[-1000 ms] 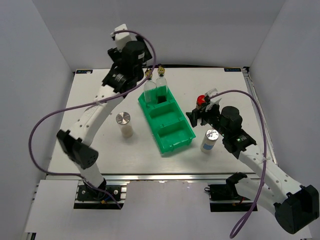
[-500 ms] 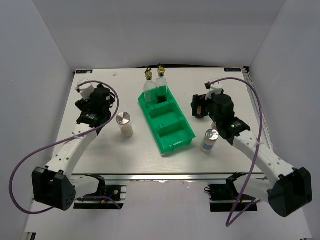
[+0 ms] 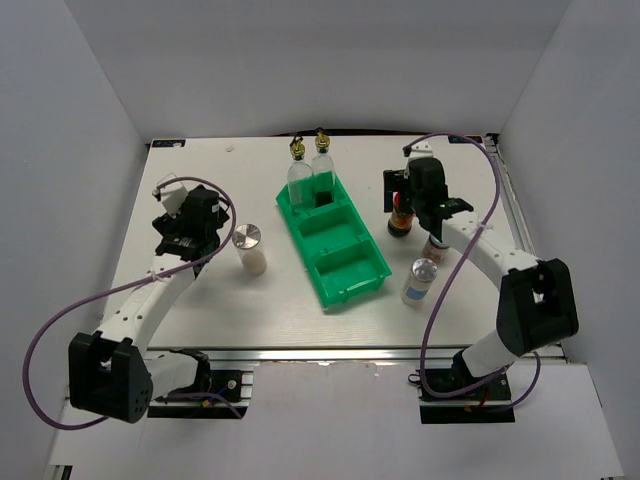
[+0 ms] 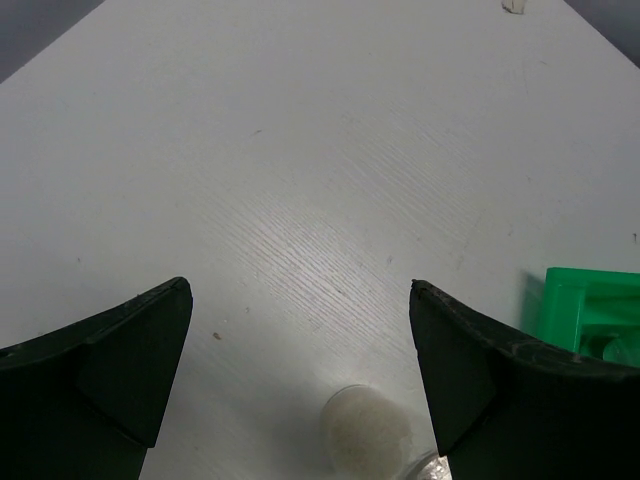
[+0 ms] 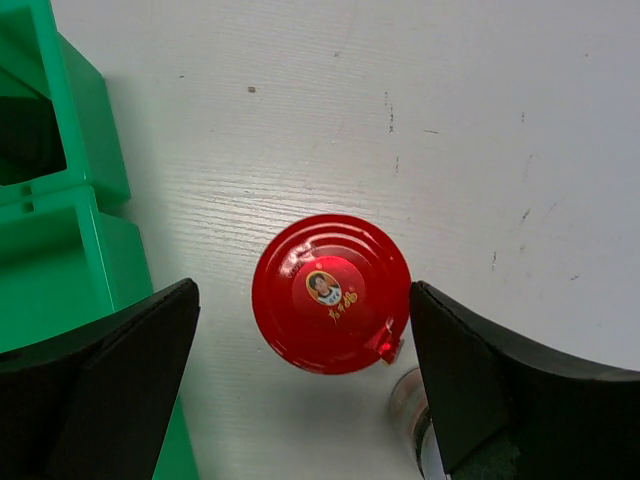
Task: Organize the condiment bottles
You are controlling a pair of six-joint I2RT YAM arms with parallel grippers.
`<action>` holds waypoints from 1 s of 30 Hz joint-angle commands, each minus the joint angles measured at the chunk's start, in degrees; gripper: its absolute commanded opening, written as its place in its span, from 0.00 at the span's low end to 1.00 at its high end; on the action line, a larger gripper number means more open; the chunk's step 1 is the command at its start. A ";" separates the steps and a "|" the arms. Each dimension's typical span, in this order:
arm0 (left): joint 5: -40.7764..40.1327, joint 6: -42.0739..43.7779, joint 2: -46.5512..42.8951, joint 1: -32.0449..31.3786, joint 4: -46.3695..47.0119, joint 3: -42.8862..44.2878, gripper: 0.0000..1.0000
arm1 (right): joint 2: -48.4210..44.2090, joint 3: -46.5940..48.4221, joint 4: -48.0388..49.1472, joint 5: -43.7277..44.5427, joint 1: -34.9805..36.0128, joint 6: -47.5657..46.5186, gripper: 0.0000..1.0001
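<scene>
Two clear gold-capped bottles [image 3: 310, 172] stand in the far compartment of the green tray [image 3: 352, 285]. My left gripper [image 3: 200, 222] hovers open left of a silver-lidded white shaker [image 3: 249, 247]. In the left wrist view that shaker [image 4: 366, 427] shows low between the spread fingers of the left gripper [image 4: 300, 290], untouched. My right gripper [image 3: 400, 205] hangs open above the red-lidded dark jar [image 3: 402, 224]. Its lid [image 5: 331, 292] sits between the wide jaws of the right gripper [image 5: 301, 286], with a gap on the left only. A second shaker [image 3: 420, 281] stands nearer.
Another small container [image 5: 412, 408] stands just near-right of the red jar, mostly hidden by my right finger and arm. The tray's wall [image 5: 70, 190] runs close on the left of the right gripper. The tray's corner [image 4: 590, 310] lies right of the left gripper.
My left arm has pulled back from the glass bottles to the left side of the table, beside the shaker. My right arm has swung round, its gripper now over the red jar.
</scene>
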 commanded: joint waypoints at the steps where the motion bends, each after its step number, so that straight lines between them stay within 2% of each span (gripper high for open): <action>1: -0.90 -0.83 -4.59 0.33 0.29 -0.47 0.98 | 3.74 4.38 -0.72 0.61 0.06 -0.53 0.89; 6: -1.95 -0.91 -8.02 0.33 1.00 -2.49 0.98 | 9.73 8.16 -3.88 2.90 -0.20 1.75 0.89; 11: -3.80 -1.18 -9.34 0.42 0.82 -2.93 0.98 | 10.79 8.60 -5.28 9.31 -0.20 5.35 0.89; 14: -3.45 -1.18 -9.52 0.42 1.52 -3.37 0.98 | 10.18 7.81 -4.76 10.11 -0.20 5.53 0.84; 15: -3.28 -1.18 -9.34 0.34 1.61 -3.37 0.98 | 9.57 7.20 -4.50 9.76 -0.20 5.45 0.76; 17: -3.10 -1.09 -8.90 0.42 1.53 -3.29 0.98 | 8.86 6.58 -3.45 8.44 -0.20 5.09 0.66; 18: -3.10 -1.09 -8.73 0.34 1.53 -3.20 0.98 | 7.99 5.97 -3.01 7.83 -0.20 4.48 0.55; 20: -2.84 -1.09 -8.46 0.33 1.44 -3.11 0.98 | 7.02 5.53 -1.60 5.72 -0.20 3.08 0.43; 21: -2.92 -1.09 -8.38 0.33 1.53 -3.11 0.98 | 5.97 5.26 -0.90 4.93 -0.20 2.38 0.31; 23: -2.66 -1.00 -8.37 0.42 1.70 -3.20 0.98 | 4.91 5.43 -0.02 3.70 -0.20 0.44 0.24; 30: -2.83 -0.83 -9.08 0.42 2.23 -3.72 0.98 | -2.81 6.84 3.15 -0.86 2.25 -2.55 0.18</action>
